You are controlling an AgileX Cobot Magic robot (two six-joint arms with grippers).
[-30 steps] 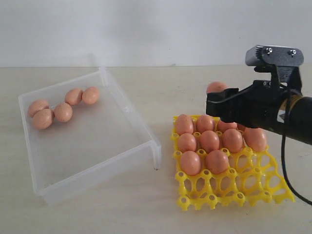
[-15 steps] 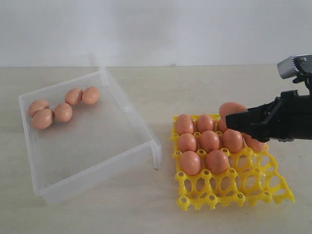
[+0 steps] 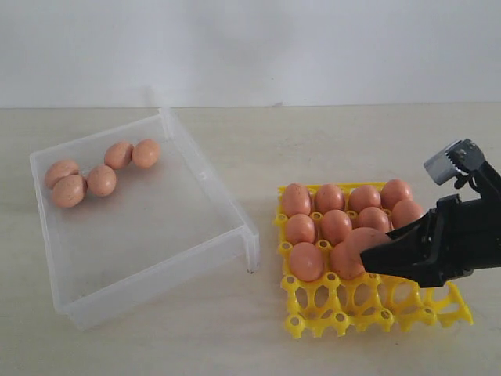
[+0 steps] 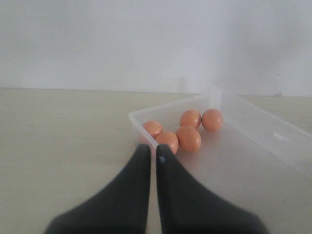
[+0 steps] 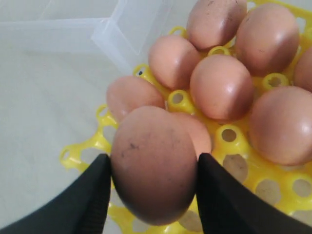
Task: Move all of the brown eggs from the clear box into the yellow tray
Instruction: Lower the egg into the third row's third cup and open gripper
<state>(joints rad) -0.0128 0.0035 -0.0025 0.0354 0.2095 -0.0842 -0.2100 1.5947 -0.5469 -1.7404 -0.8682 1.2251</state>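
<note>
right gripper: clamped on one brown egg, with a black finger pressed against each side of the shell; it is seen reaching in from the right edge of the exterior view.
held brown egg: gripped between the fingers over the third row of the tray, just beside the second egg of that row. Faint dark speckles are shown on its shell. Whether a cell is touched cannot be told.
yellow tray: laid flat on the table at the right of the exterior view.
brown eggs in the tray: ten are seated, each in its own cell. Four are in the back row, four in the second row, and two at the left of the third row.
open cells: the front row is shown as bare yellow lattice.
clear box: set on the left of the table at an angle to the tray; its near right corner is close to the tray's left edge but apart from it.
brown eggs in the box: five are gathered on their sides in the far left corner, three in one cluster and two just beside it.
left gripper: seen only in its wrist view. Its fingers are brought together with a thin slit between them and nothing is held. The tips are pointed toward the box corner where the five eggs lie.
table: pale beige, backed by a white wall.
</note>
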